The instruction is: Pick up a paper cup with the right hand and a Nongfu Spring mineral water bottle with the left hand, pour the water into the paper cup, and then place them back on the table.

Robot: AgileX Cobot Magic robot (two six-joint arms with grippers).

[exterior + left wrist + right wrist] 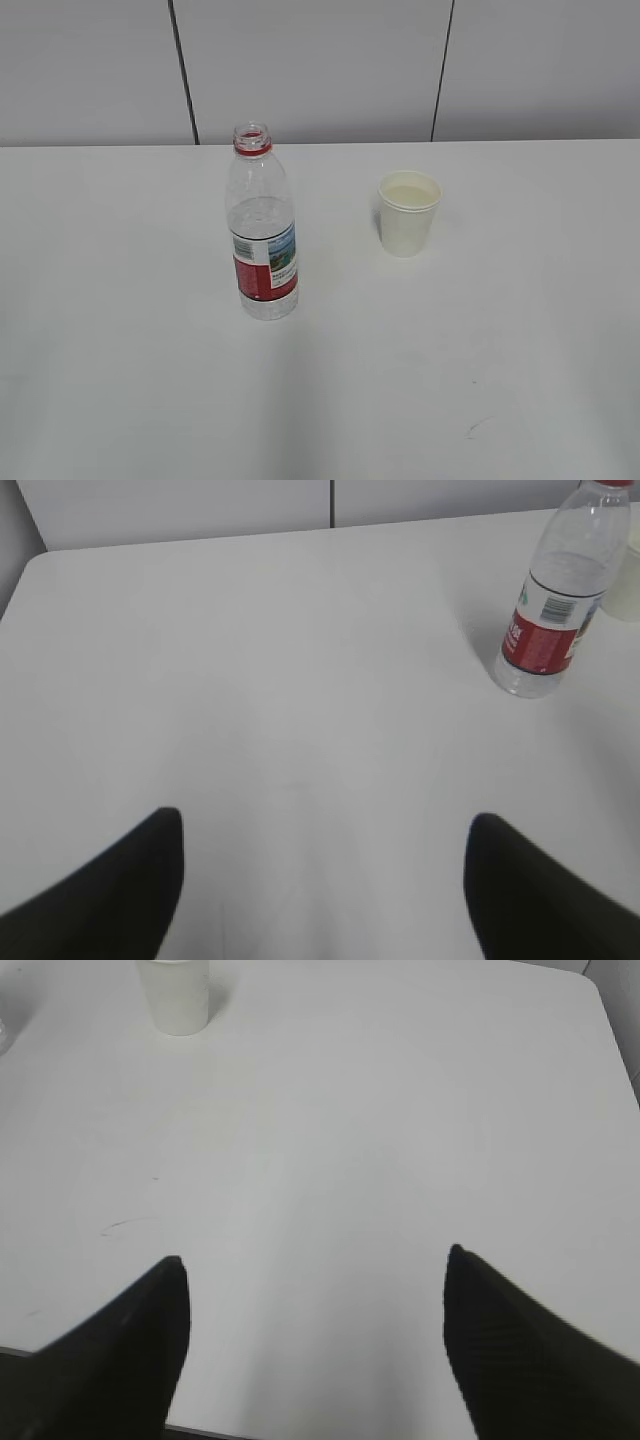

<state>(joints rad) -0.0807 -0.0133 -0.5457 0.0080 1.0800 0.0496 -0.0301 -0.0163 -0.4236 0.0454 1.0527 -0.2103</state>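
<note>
The Nongfu Spring bottle (pixel 264 226) stands upright and uncapped on the white table (pixel 120 330), left of centre, with water in its lower part. It also shows at the upper right of the left wrist view (pixel 555 600). The white paper cup (pixel 408 212) stands upright to its right, and shows at the top left of the right wrist view (pixel 176 995). My left gripper (pixel 325 825) is open and empty, well short of the bottle. My right gripper (pixel 315 1260) is open and empty near the table's front edge, far from the cup. Neither arm shows in the exterior view.
A grey panelled wall (pixel 320 60) with dark seams runs behind the table. A small dark scuff mark (pixel 478 428) lies on the tabletop at the front right; it shows in the right wrist view (pixel 125 1224) too. The table's front edge (pixel 200 1430) is just below the right gripper.
</note>
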